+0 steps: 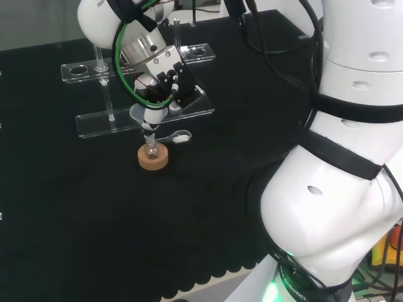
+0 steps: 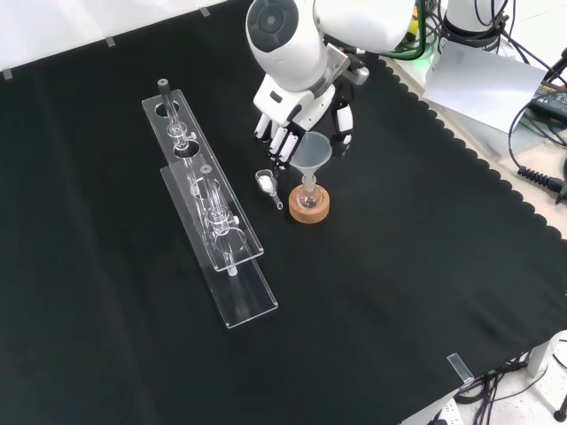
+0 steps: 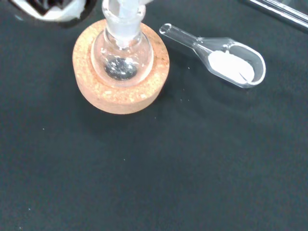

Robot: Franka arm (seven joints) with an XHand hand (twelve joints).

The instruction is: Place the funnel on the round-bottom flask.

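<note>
Wrist view: white powder (image 3: 231,66) in scoop (image 3: 226,61).

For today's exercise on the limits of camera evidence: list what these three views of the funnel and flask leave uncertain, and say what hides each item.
1. Head view: the black and white hand covers most of the clear funnel, so any grip is unclear.
2. Front view: the funnel stands over the clear round-bottom flask on its cork ring stand; the seating is too small to judge.
3. Wrist view: the flask's neck is cut off by the picture's edge.
4. The clear scoop's white contents cannot be identified.
</note>
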